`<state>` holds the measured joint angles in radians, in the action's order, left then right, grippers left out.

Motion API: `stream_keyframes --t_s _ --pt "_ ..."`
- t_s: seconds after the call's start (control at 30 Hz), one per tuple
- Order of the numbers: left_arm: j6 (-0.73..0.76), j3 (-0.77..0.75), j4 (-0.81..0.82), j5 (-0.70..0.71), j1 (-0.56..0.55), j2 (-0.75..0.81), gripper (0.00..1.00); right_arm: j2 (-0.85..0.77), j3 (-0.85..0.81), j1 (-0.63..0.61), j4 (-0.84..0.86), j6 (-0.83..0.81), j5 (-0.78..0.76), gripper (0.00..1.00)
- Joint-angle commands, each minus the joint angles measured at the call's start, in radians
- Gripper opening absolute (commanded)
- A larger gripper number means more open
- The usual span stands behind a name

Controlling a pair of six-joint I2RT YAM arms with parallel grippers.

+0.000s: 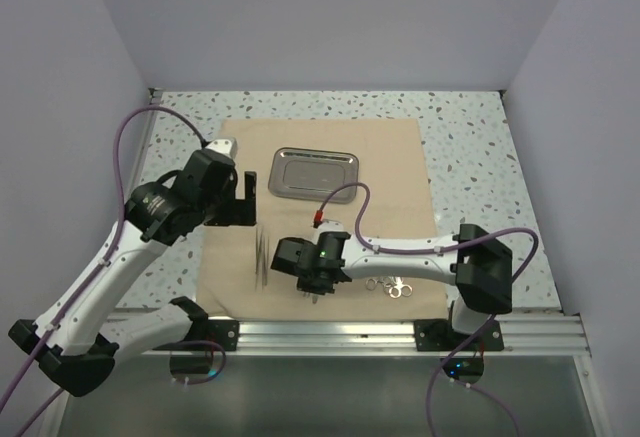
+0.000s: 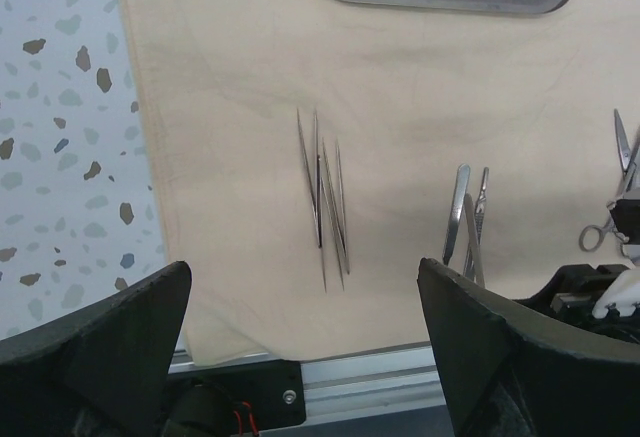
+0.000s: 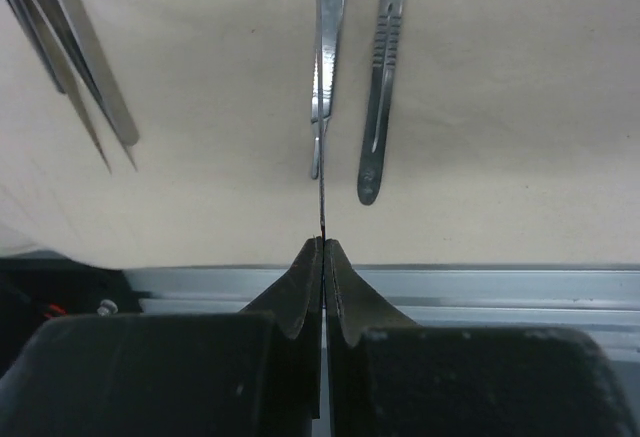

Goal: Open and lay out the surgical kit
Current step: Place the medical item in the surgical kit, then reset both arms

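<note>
Left gripper (image 2: pixel 302 287) jaws wide over tweezers (image 2: pixel 322 197), centre frame; thin, light, probably slippery, so best pinched mid-shaft. Right gripper (image 3: pixel 322 247) jaws closed.

A white speckled table (image 1: pixel 475 147) is shown; a tan cloth wrap (image 1: pixel 400 182) is spread open and flat directly on it; bare speckled surface is left at 9, 12 and 3 o'clock of the cloth; at 6 o'clock its edge is met by a metal rail (image 1: pixel 330 334).
</note>
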<state>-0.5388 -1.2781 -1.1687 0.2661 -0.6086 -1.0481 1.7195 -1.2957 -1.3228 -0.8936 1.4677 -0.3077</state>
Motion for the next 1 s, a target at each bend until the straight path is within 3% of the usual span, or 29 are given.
stream_keyframes --t_s 0.0,0.2,0.23,0.27,0.37,0.7,0.97 --pt "0.01 0.003 0.014 -0.019 0.007 0.045 1.0 0.0 0.004 0.005 0.005 0.118 -0.102 0.0" --pt "0.014 0.008 -0.017 -0.011 0.007 0.089 1.0 0.066 -0.016 0.005 -0.03 0.157 -0.111 0.0" --pt "0.016 0.008 -0.023 -0.011 0.007 0.092 1.0 0.077 -0.022 0.004 -0.012 0.149 -0.102 0.05" --pt "0.016 0.008 -0.025 -0.011 0.007 0.097 1.0 0.089 -0.027 0.001 -0.007 0.141 -0.096 0.42" --pt "0.014 0.008 -0.032 -0.01 0.007 0.108 1.0 0.115 -0.074 -0.013 -0.054 0.14 -0.091 0.98" --pt "0.016 -0.007 -0.002 -0.011 0.007 0.102 1.0 -0.082 -0.298 -0.059 -0.392 0.048 -0.327 0.98" --pt "0.026 0.026 0.108 0.013 0.007 0.092 1.0 -0.443 -0.291 -0.059 -0.355 -0.304 -0.47 0.98"
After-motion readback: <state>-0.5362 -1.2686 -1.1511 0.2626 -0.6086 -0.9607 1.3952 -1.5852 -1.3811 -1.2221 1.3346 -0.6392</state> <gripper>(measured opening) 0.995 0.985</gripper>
